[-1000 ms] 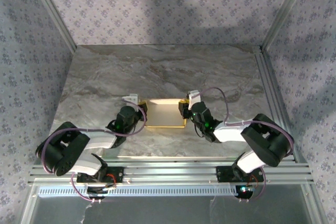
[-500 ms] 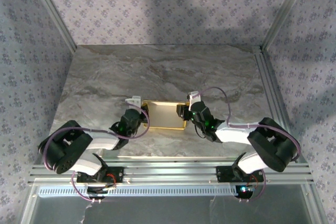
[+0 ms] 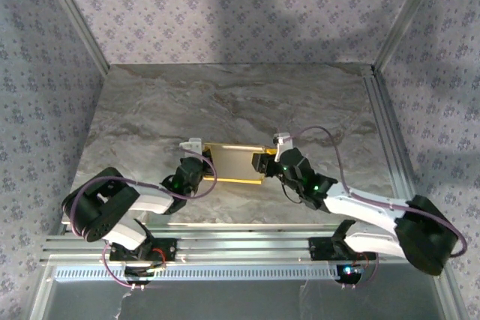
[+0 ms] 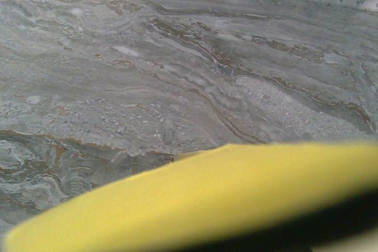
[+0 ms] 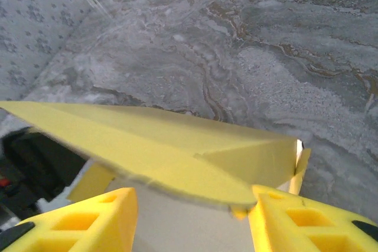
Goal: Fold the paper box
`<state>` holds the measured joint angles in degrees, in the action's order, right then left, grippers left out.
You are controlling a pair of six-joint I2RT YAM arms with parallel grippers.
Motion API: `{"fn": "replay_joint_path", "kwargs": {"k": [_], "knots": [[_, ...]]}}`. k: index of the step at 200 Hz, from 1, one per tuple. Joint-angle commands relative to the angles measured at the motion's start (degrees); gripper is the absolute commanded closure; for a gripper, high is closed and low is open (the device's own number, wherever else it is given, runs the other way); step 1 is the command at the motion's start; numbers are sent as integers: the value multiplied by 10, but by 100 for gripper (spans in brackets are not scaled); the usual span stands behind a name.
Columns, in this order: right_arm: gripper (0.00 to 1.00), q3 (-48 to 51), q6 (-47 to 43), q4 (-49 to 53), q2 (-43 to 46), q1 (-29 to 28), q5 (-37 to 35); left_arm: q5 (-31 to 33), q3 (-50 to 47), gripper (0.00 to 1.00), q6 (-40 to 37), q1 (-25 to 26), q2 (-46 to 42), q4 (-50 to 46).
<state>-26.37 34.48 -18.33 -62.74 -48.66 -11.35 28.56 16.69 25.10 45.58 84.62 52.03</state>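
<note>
The paper box (image 3: pixel 236 162) lies flat and yellow in the middle of the marble table, between the two grippers. My left gripper (image 3: pixel 199 157) is at its left end; in the left wrist view a blurred yellow panel of the box (image 4: pixel 207 193) hides the fingers, and I cannot tell whether they hold it. My right gripper (image 3: pixel 267 162) is at the box's right end. In the right wrist view it (image 5: pixel 192 219) stands open, its yellow foam fingers (image 5: pixel 77 219) either side of the white inside, and the yellow top panel (image 5: pixel 177 140) slopes just above them.
Aluminium rails run along the near edge (image 3: pixel 247 245) and the right side (image 3: pixel 386 133) of the table. Patterned walls close in the back and both sides. Bare marble (image 3: pixel 225 95) stretches behind the box.
My right gripper has opened and its arm has stretched out low to the right. The box's top stayed yellow. The left gripper barely moved.
</note>
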Motion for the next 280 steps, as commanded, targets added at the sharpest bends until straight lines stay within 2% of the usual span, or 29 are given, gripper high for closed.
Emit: {"fn": "replay_joint_path", "kwargs": {"k": [1, 48, 81, 93, 115, 143, 181, 233, 261, 280], "knots": [[48, 6, 81, 95, 63, -7, -23, 13, 2, 100, 9, 9, 14, -24], [51, -32, 267, 273, 175, -11, -81, 34, 3, 100, 3, 24, 20, -16], [50, -127, 347, 354, 154, -6, -83, 42, 5, 100, 3, 28, 35, -6], [52, -158, 397, 382, 134, -3, -73, 42, 7, 100, 3, 29, 42, -3], [57, -186, 490, 374, 93, -1, -40, 58, 11, 100, 3, 34, 56, 5], [57, -193, 572, 309, 35, 2, 3, 73, 13, 100, 4, 42, 68, 11], [55, -226, 607, 284, -31, 2, 22, 92, 12, 100, 0, 54, 65, 11], [55, -259, 613, 261, -89, 21, 30, 101, 13, 100, -8, 60, 57, 6], [58, -267, 613, 262, -113, 52, 69, 103, 17, 100, -11, 61, 57, 1], [64, -247, 587, 260, -91, 78, 82, 106, 17, 100, -14, 61, 54, -2]]}}
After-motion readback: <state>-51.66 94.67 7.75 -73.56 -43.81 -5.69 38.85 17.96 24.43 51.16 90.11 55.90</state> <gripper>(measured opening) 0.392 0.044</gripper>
